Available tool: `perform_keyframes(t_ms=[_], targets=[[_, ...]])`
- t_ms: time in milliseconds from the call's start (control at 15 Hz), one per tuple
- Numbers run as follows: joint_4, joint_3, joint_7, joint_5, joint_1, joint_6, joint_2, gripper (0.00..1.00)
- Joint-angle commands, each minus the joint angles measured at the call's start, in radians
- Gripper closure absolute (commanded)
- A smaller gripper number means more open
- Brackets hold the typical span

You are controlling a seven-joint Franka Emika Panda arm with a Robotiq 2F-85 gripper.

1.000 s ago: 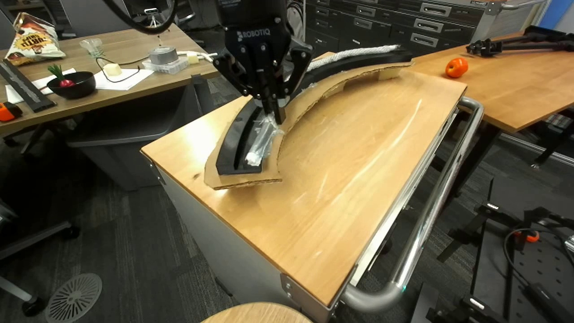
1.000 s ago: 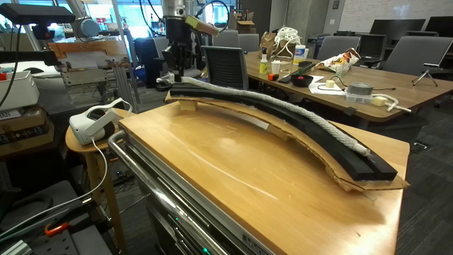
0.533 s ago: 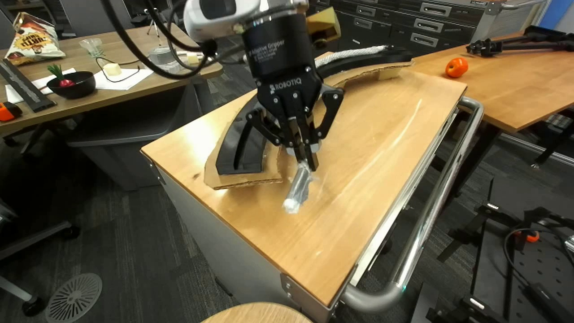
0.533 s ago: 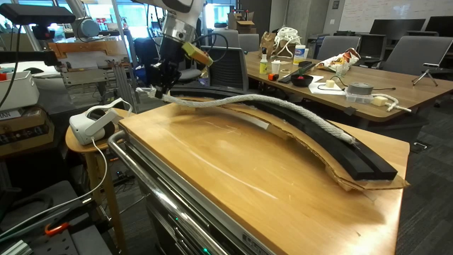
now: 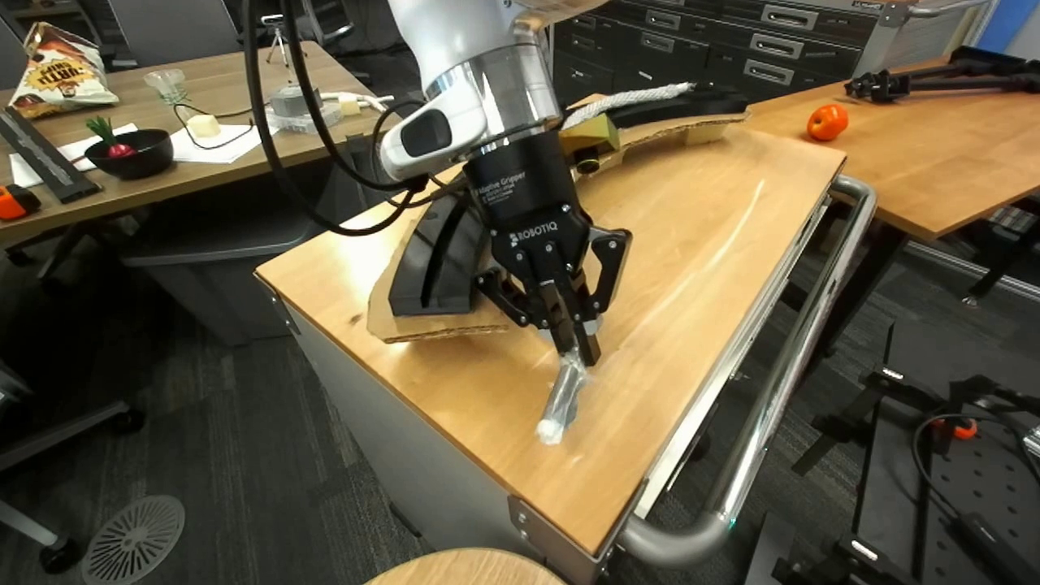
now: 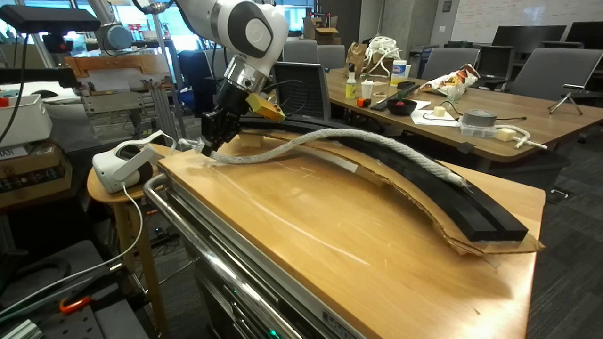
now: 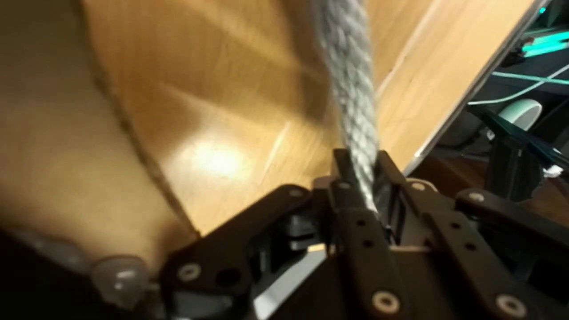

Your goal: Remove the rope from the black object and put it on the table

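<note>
My arm [image 6: 256,35] slants downward, gripper [image 5: 577,355] tilted low over the table [image 6: 330,245]; jaws clamped on the rope [image 7: 351,75] near its wrapped end, far length along the black track [image 6: 461,212].

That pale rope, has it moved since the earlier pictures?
Yes. In both exterior views, the end of the rope held by the end effector has shifted away from the black track, toward the chrome rail, which stays put.

Rope [image 6: 346,133]: grey-white, braided pattern; its wrapped end [image 5: 563,396] silvery with a white tip [image 5: 549,431]. Track [image 6: 438,194]: plain black. Fingers [image 5: 591,349]: black. Tabletop [image 6: 358,216]: light brown, faint wood grain, pale streaks. Cardboard [image 5: 431,327]: tan. Rail [image 5: 776,398]: chrome-silver. Bowl [image 5: 134,158]: black. Headset [image 6: 110,169]: white.
</note>
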Motion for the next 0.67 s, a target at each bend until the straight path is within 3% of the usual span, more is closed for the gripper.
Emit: perform_keyframes(t_ms=[0, 400, 600], targets=[[-0.11, 0.006, 0.043, 0.036, -0.005, 0.163, -0.116, 0.48], [-0.381, 0.004, 0.13, 0.07, 0.007, 0.437, -0.386, 0.04], [-0.408, -0.03, 0.21, 0.052, 0.0, 0.496, -0.448, 0.0]])
